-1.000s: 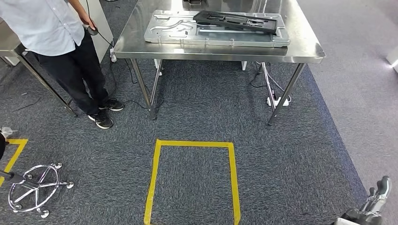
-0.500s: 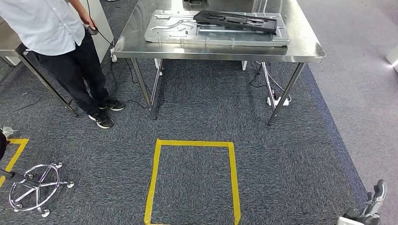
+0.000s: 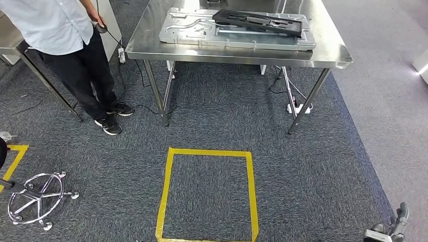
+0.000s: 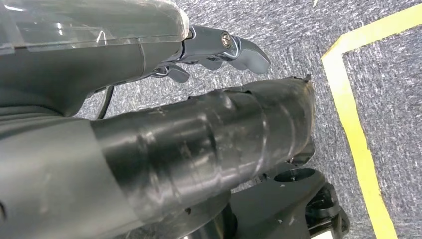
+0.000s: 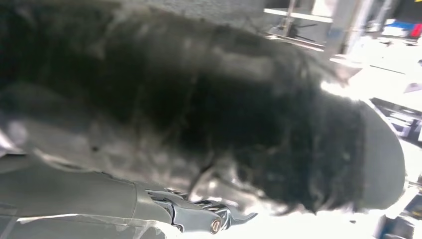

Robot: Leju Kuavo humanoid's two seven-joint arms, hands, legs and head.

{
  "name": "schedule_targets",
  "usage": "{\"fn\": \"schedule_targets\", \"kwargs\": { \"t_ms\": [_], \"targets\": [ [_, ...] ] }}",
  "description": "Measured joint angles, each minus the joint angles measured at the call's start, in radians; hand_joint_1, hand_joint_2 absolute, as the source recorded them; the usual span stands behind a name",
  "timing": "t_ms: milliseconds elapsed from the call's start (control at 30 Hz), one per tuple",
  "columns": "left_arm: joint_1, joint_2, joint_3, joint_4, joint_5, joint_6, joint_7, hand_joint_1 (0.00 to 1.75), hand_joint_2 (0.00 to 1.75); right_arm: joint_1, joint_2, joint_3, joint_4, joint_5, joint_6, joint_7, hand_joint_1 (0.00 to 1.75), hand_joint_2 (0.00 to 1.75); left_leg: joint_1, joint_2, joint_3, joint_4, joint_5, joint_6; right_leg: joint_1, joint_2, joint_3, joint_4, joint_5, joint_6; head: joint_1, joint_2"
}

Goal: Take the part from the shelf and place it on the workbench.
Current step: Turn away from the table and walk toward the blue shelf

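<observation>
A long black part (image 3: 260,21) lies across a silver stamped plate (image 3: 192,30) on the steel workbench (image 3: 232,51) at the far side of the head view. My right hand (image 3: 391,229) hangs low at the bottom right corner over the carpet, far from the bench, with nothing in it. The right wrist view is dark and blurred around that hand (image 5: 214,149). My left hand (image 4: 209,139), beside a thick part wrapped in black tape, hangs above the carpet with its fingers (image 4: 239,50) apart and empty.
A person (image 3: 55,25) stands at the bench's left end holding a small black device. A yellow taped square (image 3: 166,186) marks the carpet in front of the bench. A chrome chair base (image 3: 35,196) sits at the left. A power strip (image 3: 299,108) lies under the bench.
The whole picture has shifted a little, so the camera has moved. My right hand has sunk lower toward the bottom edge. The black part lies where it was on the plate.
</observation>
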Motion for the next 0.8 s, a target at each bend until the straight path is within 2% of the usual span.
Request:
{"fn": "schedule_targets", "kwargs": {
  "t_ms": [33, 67, 100, 167, 200, 233, 267, 367, 400, 467, 533, 567, 600, 633, 700, 733, 800],
  "targets": [
    [0.000, 0.000, 0.001, 0.000, 0.000, 0.000, 0.001, 0.00, 0.00, -0.002, 0.007, -0.016, 0.009, -0.001, 0.007, -0.003, 0.00, 0.00, 0.000, 0.002, -0.004, 0.003, 0.000, 0.000, -0.003, 0.000, -0.025, 0.052, -0.019, 0.004, 0.000, 0.000],
    [0.001, 0.000, 0.002, 0.000, 0.000, 0.000, 0.001, 0.00, 0.00, -0.004, 0.014, -0.032, 0.017, -0.002, 0.013, -0.010, 0.00, 0.00, 0.001, 0.004, -0.008, 0.008, 0.000, -0.001, -0.008, 0.000, -0.036, 0.075, -0.018, 0.009, 0.000, 0.000],
    [0.002, 0.000, 0.003, 0.000, -0.001, 0.000, 0.002, 0.00, 0.00, -0.004, 0.020, -0.046, 0.022, -0.003, 0.016, -0.020, 0.00, 0.00, 0.002, 0.007, -0.013, 0.013, -0.001, -0.003, -0.012, -0.001, -0.029, 0.060, 0.002, 0.013, 0.000, 0.000],
    [0.002, -0.002, 0.005, 0.000, -0.003, 0.000, 0.002, 0.00, 0.00, -0.005, 0.029, -0.066, 0.025, -0.001, 0.014, -0.040, 0.00, 0.00, 0.005, 0.013, -0.021, 0.028, -0.005, -0.013, -0.020, -0.011, 0.027, -0.059, 0.068, 0.018, 0.000, 0.000],
    [0.002, -0.002, 0.006, 0.000, -0.003, 0.000, 0.001, 0.00, 0.00, -0.005, 0.033, -0.070, 0.023, 0.001, 0.011, -0.049, 0.00, 0.00, 0.005, 0.015, -0.023, 0.037, -0.007, -0.020, -0.019, -0.018, 0.049, -0.114, 0.093, 0.017, 0.001, 0.000],
    [0.002, -0.002, 0.007, 0.000, -0.003, -0.001, 0.000, 0.00, 0.00, -0.005, 0.037, -0.072, 0.019, 0.003, 0.008, -0.056, 0.00, 0.00, 0.004, 0.018, -0.025, 0.042, -0.009, -0.029, -0.017, -0.022, 0.060, -0.147, 0.107, 0.011, 0.000, 0.000],
    [0.002, -0.002, 0.008, 0.000, -0.003, -0.001, -0.001, 0.00, 0.00, -0.005, 0.041, -0.071, 0.013, 0.005, 0.003, -0.061, 0.00, 0.00, 0.003, 0.020, -0.025, 0.045, -0.009, -0.038, -0.014, -0.022, 0.059, -0.155, 0.109, 0.003, 0.001, 0.000],
    [0.001, -0.002, 0.011, 0.000, -0.003, 0.000, -0.005, 0.00, 0.00, 0.004, 0.051, -0.060, -0.017, 0.021, -0.022, -0.079, 0.00, 0.00, 0.008, 0.024, -0.024, 0.045, -0.011, -0.061, -0.009, -0.012, 0.048, -0.152, 0.121, -0.026, 0.001, 0.000],
    [0.001, -0.002, 0.012, 0.000, -0.004, 0.000, -0.005, 0.00, 0.00, 0.009, 0.055, -0.050, -0.030, 0.032, -0.037, -0.085, 0.00, 0.00, 0.009, 0.018, -0.030, 0.062, -0.028, -0.066, -0.010, -0.010, 0.045, -0.153, 0.127, -0.035, 0.000, 0.000],
    [0.002, -0.002, 0.015, 0.000, -0.007, 0.001, -0.006, 0.00, 0.00, 0.020, 0.062, -0.026, -0.061, 0.064, -0.070, -0.093, 0.00, 0.00, 0.010, 0.001, -0.065, 0.155, -0.102, -0.071, -0.009, -0.009, 0.036, -0.155, 0.137, -0.049, 0.000, 0.000],
    [0.003, -0.002, 0.016, 0.000, -0.010, 0.001, -0.005, 0.00, 0.00, 0.032, 0.067, -0.001, -0.088, 0.095, -0.101, -0.096, 0.00, 0.00, 0.009, -0.006, -0.107, 0.278, -0.176, -0.070, -0.002, -0.007, 0.027, -0.154, 0.142, -0.056, 0.000, 0.000],
    [0.004, -0.002, 0.016, 0.000, -0.010, 0.001, -0.004, 0.00, 0.00, 0.038, 0.068, 0.013, -0.099, 0.107, -0.115, -0.097, 0.00, 0.00, 0.008, -0.007, -0.112, 0.310, -0.188, -0.067, 0.001, -0.005, 0.023, -0.153, 0.144, -0.057, 0.000, 0.000],
    [0.005, -0.002, 0.016, 0.000, -0.011, 0.001, -0.003, 0.00, 0.00, 0.044, 0.068, 0.026, -0.109, 0.114, -0.130, -0.097, 0.00, 0.00, 0.007, -0.008, -0.098, 0.305, -0.180, -0.062, 0.005, -0.003, 0.020, -0.152, 0.145, -0.057, 0.000, 0.000],
    [0.006, -0.001, 0.016, 0.000, -0.012, 0.001, -0.003, 0.00, 0.00, 0.049, 0.068, 0.040, -0.119, 0.120, -0.144, -0.097, 0.00, 0.00, 0.004, -0.008, -0.067, 0.263, -0.157, -0.055, 0.008, -0.001, 0.020, -0.151, 0.146, -0.057, 0.000, 0.000],
    [0.005, 0.000, 0.017, 0.000, -0.013, 0.001, -0.004, 0.00, 0.00, 0.057, 0.068, 0.068, -0.135, 0.125, -0.168, -0.097, 0.00, 0.00, -0.003, -0.012, 0.018, 0.127, -0.107, -0.035, 0.013, 0.002, 0.021, -0.149, 0.146, -0.055, 0.000, 0.000],
    [0.005, 0.001, 0.017, 0.000, -0.013, 0.001, -0.005, 0.00, 0.00, 0.059, 0.067, 0.081, -0.141, 0.126, -0.177, -0.098, 0.00, 0.00, -0.007, -0.013, 0.047, 0.075, -0.092, -0.029, 0.015, 0.002, 0.020, -0.148, 0.147, -0.053, 0.000, 0.000],
    [0.004, 0.002, 0.019, 0.000, -0.014, 0.001, -0.006, 0.00, 0.00, 0.063, 0.067, 0.101, -0.150, 0.126, -0.188, -0.098, 0.00, 0.00, -0.010, -0.013, 0.065, 0.034, -0.088, -0.032, 0.018, 0.003, 0.017, -0.143, 0.145, -0.050, 0.001, 0.000]
  ]
}}
